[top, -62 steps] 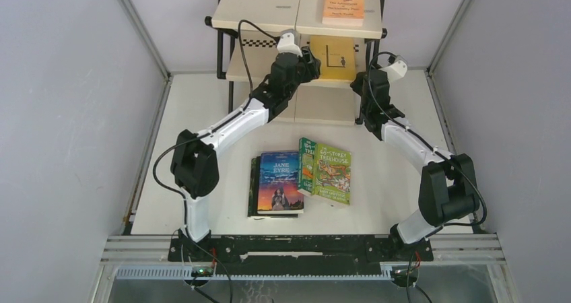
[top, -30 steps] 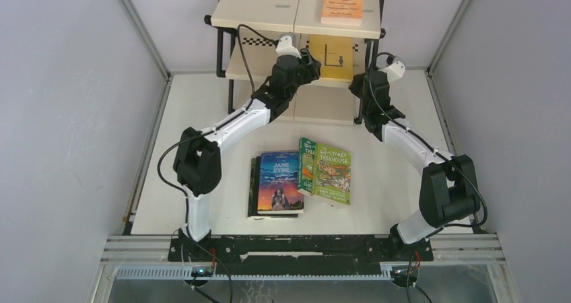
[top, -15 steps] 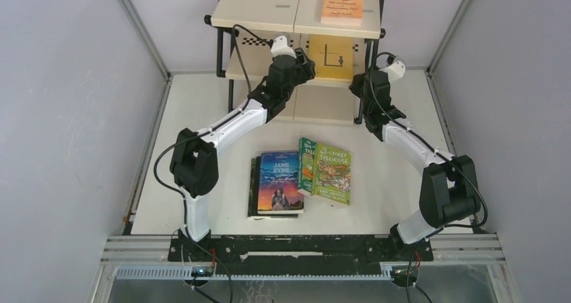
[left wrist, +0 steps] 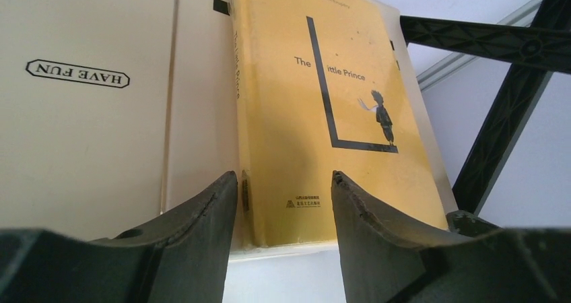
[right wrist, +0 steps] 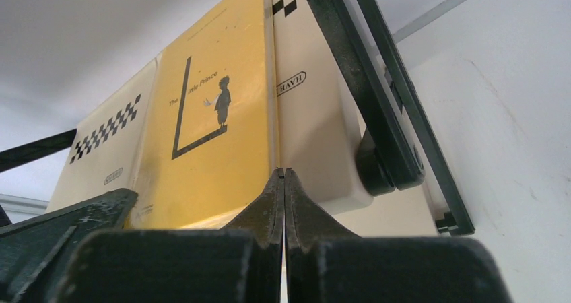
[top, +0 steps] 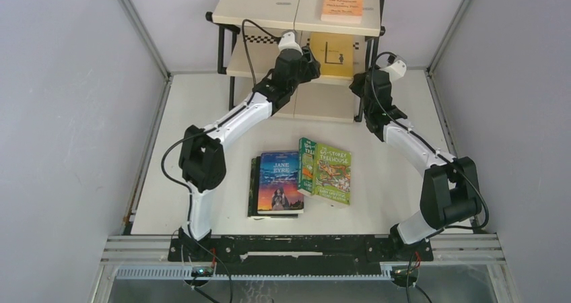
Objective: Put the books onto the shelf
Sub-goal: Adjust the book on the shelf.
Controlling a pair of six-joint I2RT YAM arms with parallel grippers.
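Note:
The yellow book lies flat on the middle tier of the shelf, and an orange book lies on the top tier. My left gripper is at the yellow book's left near corner. In the left wrist view it stands open, its tips just short of the yellow book and holding nothing. My right gripper is shut and empty, its tip at the near right edge of the yellow book. Blue Jane Eyre and two green books lie on the table.
A dark book lies under Jane Eyre. The shelf's black frame posts stand right of my right gripper, and one crosses right of the left gripper. Grey walls enclose the table on both sides.
My left wrist has shifted slightly right and down toward the yellow book's corner. The right arm has stayed almost still. The books have not moved.

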